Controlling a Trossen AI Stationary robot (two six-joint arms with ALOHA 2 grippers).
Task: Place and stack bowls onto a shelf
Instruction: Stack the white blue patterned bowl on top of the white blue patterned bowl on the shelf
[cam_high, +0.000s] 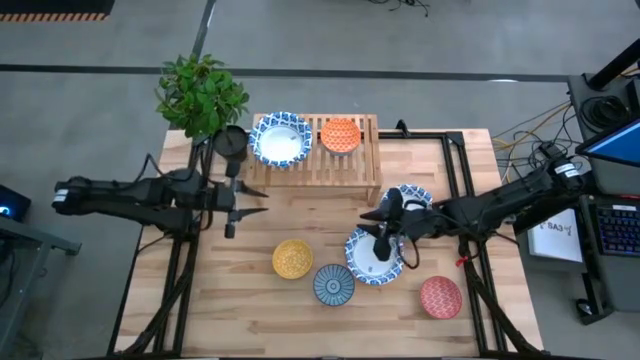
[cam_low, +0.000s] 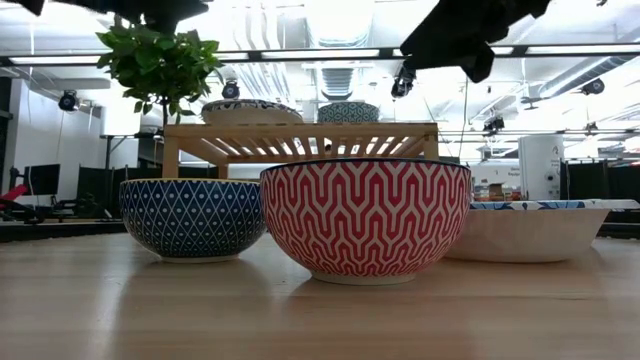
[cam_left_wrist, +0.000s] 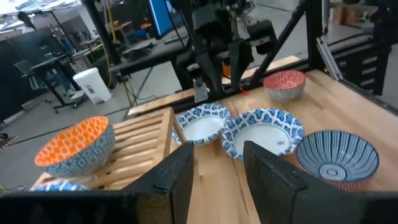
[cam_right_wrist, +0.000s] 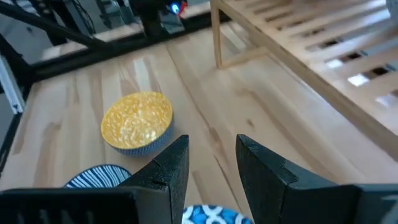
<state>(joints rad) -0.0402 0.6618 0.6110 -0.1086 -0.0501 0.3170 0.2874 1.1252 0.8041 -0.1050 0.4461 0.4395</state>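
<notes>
Hovering at centre right of the high view, the right hand (cam_high: 385, 228) hangs with fingers apart above a white, blue-rimmed bowl (cam_high: 374, 257). Left of centre, the left hand (cam_high: 236, 211) is also open, below the shelf (cam_high: 365, 160), which carries another white bowl (cam_high: 280, 139) and an orange bowl (cam_high: 340, 135). Yellow (cam_high: 292, 259), striped blue (cam_high: 333, 284) and red (cam_high: 440, 297) bowls sit on the plank desk (cam_high: 250, 320) above grey floor.
</notes>
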